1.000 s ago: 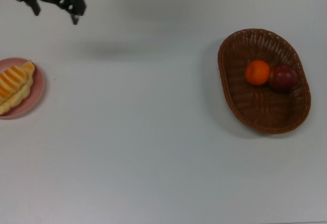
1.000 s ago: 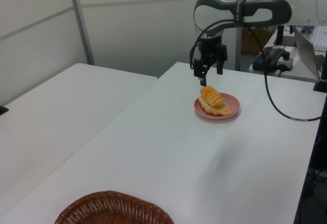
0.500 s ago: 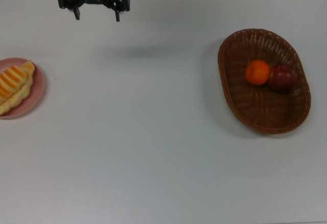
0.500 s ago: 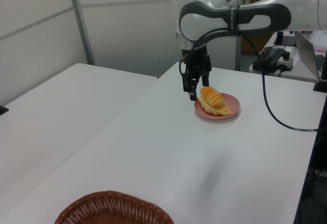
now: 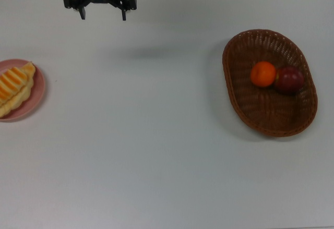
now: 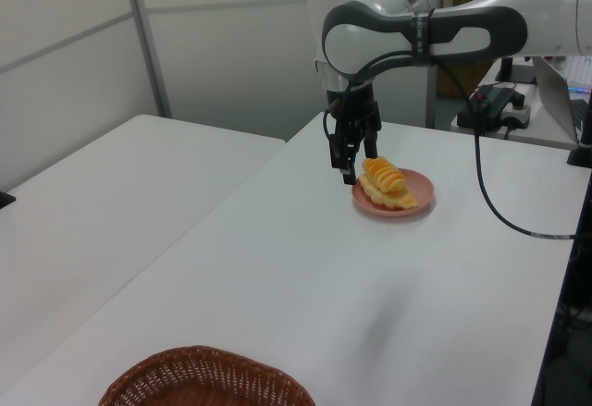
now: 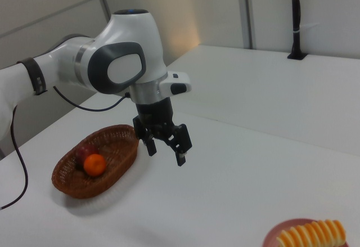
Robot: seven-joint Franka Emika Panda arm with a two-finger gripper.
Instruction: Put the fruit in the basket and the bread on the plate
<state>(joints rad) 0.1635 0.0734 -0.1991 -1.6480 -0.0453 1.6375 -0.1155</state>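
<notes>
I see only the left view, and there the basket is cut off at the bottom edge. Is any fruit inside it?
Observer: Yes. The top view shows a mandarin and a red fruit touching each other in the basket.
Operator: Is the gripper empty?
Observer: The right view shows the gripper open, with nothing between its fingers.

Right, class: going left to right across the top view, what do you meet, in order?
Plate with the bread → gripper → basket → orange fruit → red fruit.
</notes>
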